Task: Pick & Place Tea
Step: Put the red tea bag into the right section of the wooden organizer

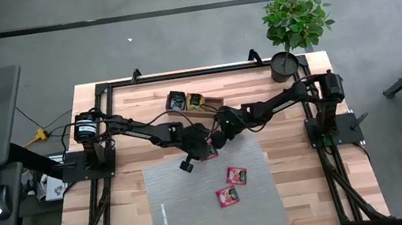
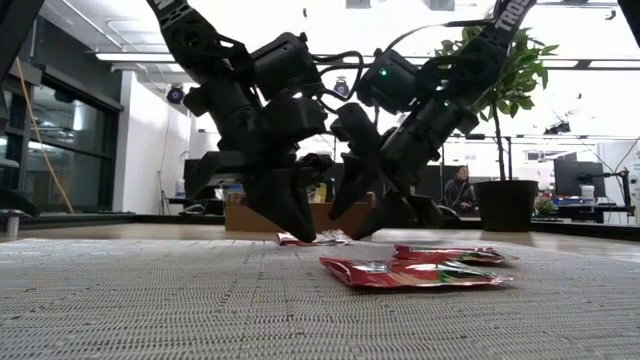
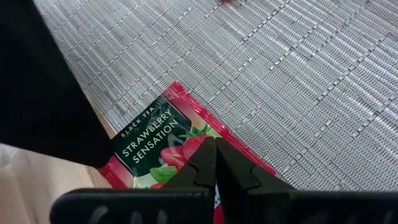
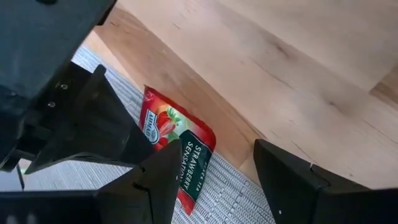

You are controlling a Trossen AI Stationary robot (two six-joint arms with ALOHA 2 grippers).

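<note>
Mat (image 1: 198, 201), grey, woven, covers the near half of the table (image 1: 303, 153). Two red-pink sachets (image 1: 232, 186) lie on it, close together, clear of both arms. Farther in, at the mat's far edge, a third red-pink sachet (image 4: 180, 149), labelled strawberry, lies partly on mat, partly on wood. Left gripper (image 3: 214, 163) is directly over it, fingers pressed fully together, tips at the sachet's surface; whether they pinch it cannot be told. Right gripper (image 4: 214, 171) hangs just beside, fingers half open, holding nothing. Beyond the arms, wooden tray (image 1: 211, 103) holds a black sachet (image 1: 177, 100) and a yellow-green sachet (image 1: 195, 101). Potted plant (image 1: 295, 18) stands at the far right corner.
</note>
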